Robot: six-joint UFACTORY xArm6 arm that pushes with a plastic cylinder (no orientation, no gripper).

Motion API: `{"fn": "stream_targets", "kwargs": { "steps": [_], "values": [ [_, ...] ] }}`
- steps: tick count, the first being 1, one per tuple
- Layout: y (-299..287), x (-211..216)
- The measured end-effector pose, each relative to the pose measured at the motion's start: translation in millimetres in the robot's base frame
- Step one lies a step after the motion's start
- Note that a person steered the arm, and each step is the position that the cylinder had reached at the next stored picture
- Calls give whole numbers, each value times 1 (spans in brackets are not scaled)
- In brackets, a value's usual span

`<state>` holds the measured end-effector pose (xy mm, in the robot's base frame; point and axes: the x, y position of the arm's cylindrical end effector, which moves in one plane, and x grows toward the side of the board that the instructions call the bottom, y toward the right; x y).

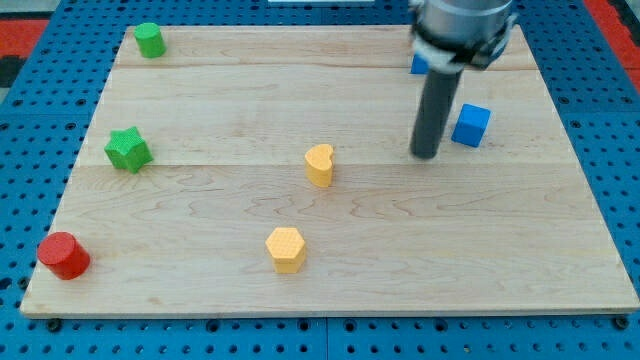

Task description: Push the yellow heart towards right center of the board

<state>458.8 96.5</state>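
Near the board's [560,270] bottom edge: a red cylinder [64,255] and yellow hexagon [286,249]. The yellow heart [319,164] sits mid-board. My tip [425,155], a bare fingerless rod, rests well right of it, beside a blue cube [471,125].

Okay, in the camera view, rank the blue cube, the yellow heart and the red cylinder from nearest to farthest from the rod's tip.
From my tip:
1. Blue cube, just to the view's right.
2. Yellow heart, left, mid-board.
3. Red cylinder, far bottom-left corner.
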Motion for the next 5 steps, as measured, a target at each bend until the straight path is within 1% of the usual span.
{"fn": "stream_targets", "kwargs": {
  "steps": [1,2,3,4,5],
  "values": [
    [-68,10],
    [-98,26],
    [-127,21],
    [-158,0],
    [-159,-32]
  ]
}}
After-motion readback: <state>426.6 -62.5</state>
